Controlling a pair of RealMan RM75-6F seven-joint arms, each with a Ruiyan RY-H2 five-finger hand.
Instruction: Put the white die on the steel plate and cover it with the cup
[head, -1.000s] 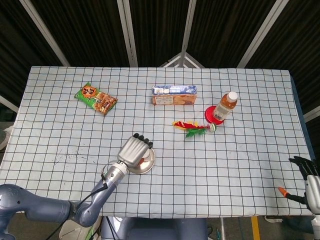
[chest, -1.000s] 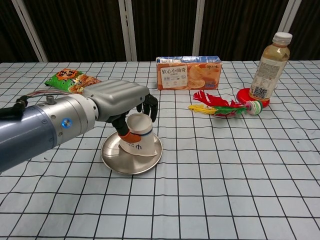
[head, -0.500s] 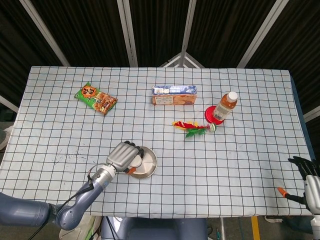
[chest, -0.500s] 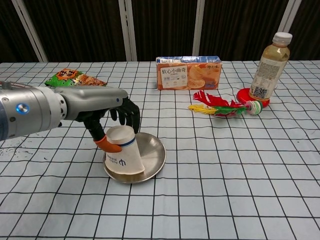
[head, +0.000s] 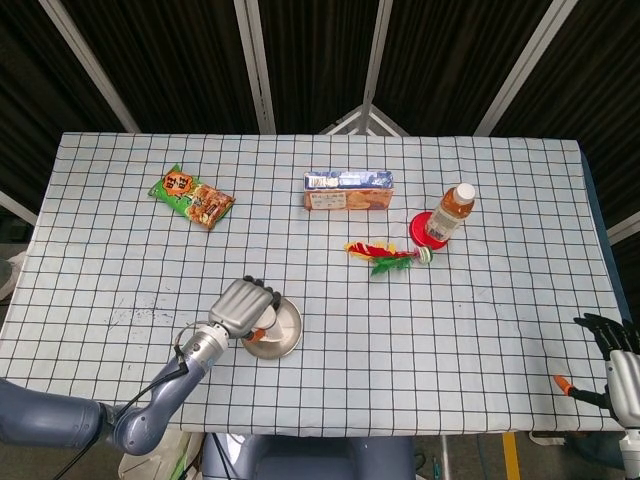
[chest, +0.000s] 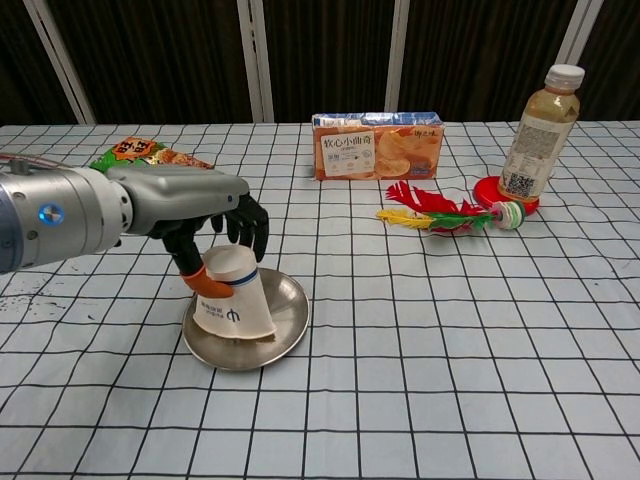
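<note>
The left hand (chest: 195, 215) grips the inverted cup (chest: 236, 305), tilted on the steel plate (chest: 285, 322).

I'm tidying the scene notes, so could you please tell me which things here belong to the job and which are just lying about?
Job: cup, upside down on the steel plate, held by the left hand; die hidden.
Lying about: snack packet, biscuit box, shuttlecock, bottle.

1. A robot test setup or lab: a worktop (head: 520, 330) draped in a white cloth with a black grid.
2. Dark curtains (chest: 320, 60) with pale metal struts (head: 257, 65) close it off behind.
3. Scattered props: biscuit box (chest: 378, 145), snack bag (head: 191, 196), drink bottle (chest: 539, 132).
</note>
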